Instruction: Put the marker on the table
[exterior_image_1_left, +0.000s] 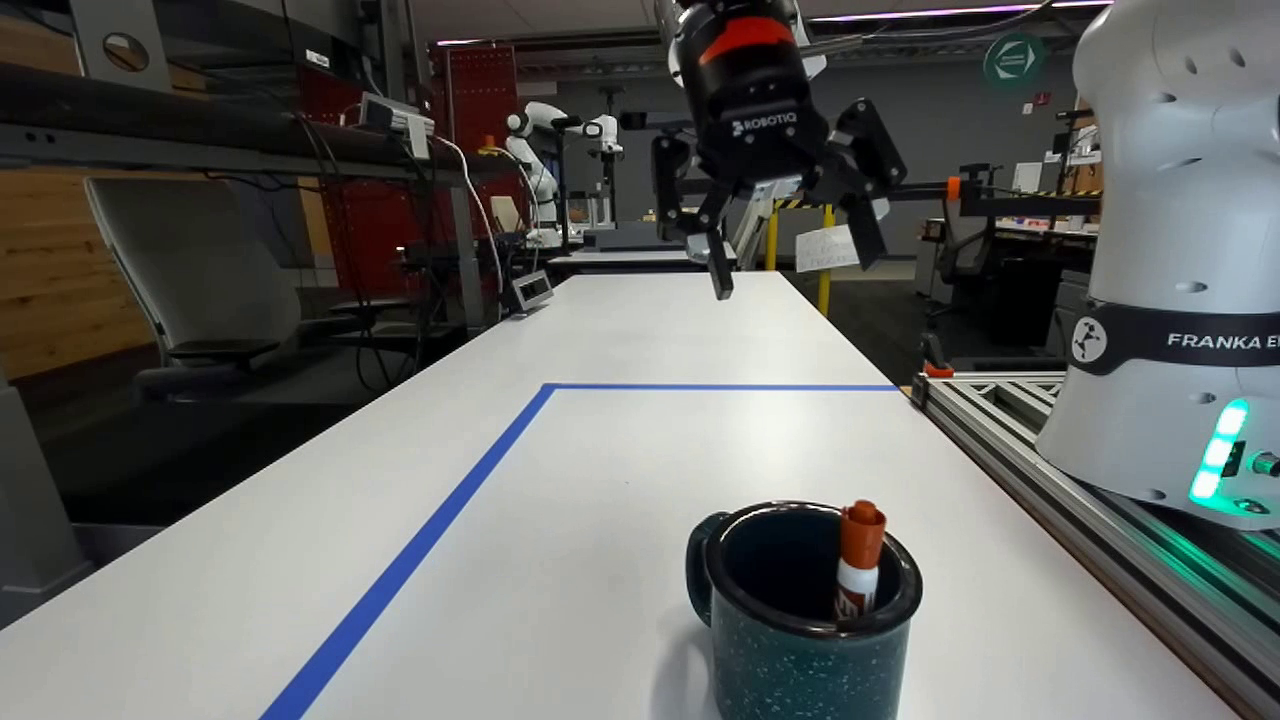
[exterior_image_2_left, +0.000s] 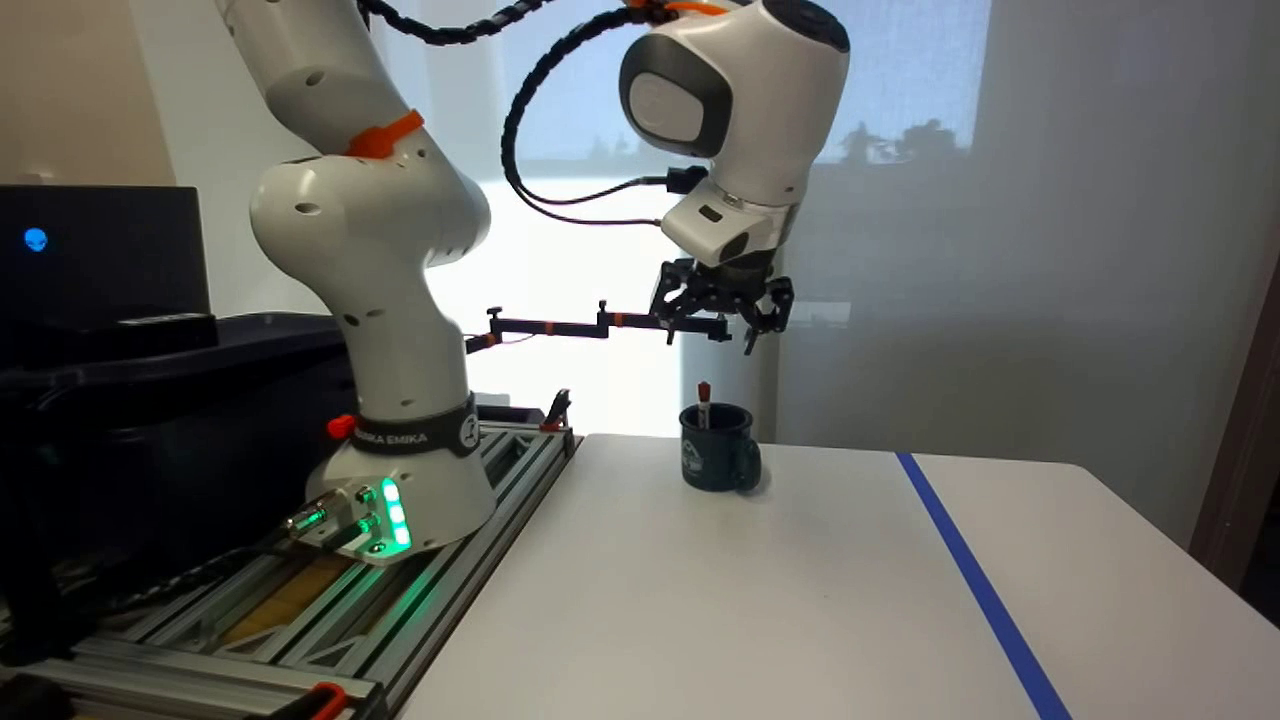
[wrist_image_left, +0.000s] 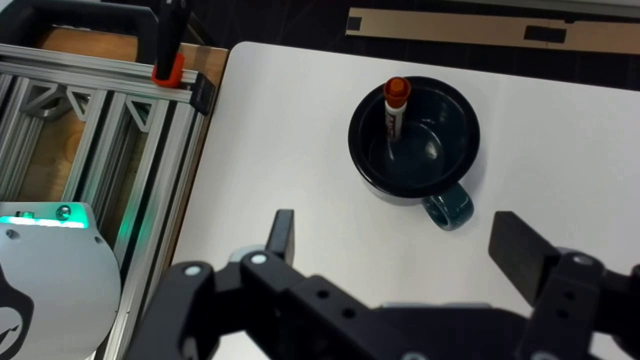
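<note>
Wrist view: fingers (wrist_image_left: 517, 250) wide apart, holding nothing, marker (wrist_image_left: 395, 111) propped inside the mug (wrist_image_left: 416, 150) on the table (wrist_image_left: 290, 150); I'd say pre-grasp, next needs lining up over the marker and lowering.

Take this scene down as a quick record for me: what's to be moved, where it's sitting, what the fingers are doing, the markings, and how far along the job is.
Item to move: marker, white with an orange-red cap
Sitting: cap end up in the dark teal mug, poking above its rim
Grip: fingers open, holding nothing, raised clear of the mug
Markings: blue tape on the white table
Job status: marker not yet on the table
</note>
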